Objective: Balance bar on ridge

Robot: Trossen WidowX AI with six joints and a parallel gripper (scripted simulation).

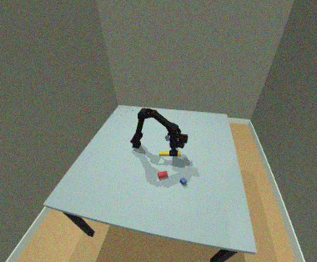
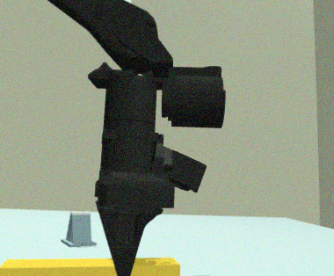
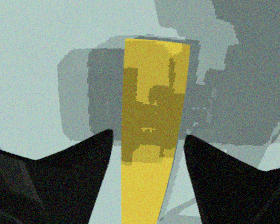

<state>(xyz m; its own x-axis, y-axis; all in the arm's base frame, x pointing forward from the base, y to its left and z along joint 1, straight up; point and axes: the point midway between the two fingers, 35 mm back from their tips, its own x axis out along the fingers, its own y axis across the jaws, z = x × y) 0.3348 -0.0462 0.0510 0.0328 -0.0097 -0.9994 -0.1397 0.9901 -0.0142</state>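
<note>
The yellow bar lies flat on the table. My gripper is low over the bar, pointing down, with one finger on each side of it. In the wrist view, gaps show between the bar and both fingertips, so the gripper is open around it. The grey ridge stands on the table behind the bar, apart from it, with nothing on top. The bar's underside is hidden.
A red block and a small blue block lie on the table, on the front side of the bar in the top view. The arm arches over the table from the left of the bar.
</note>
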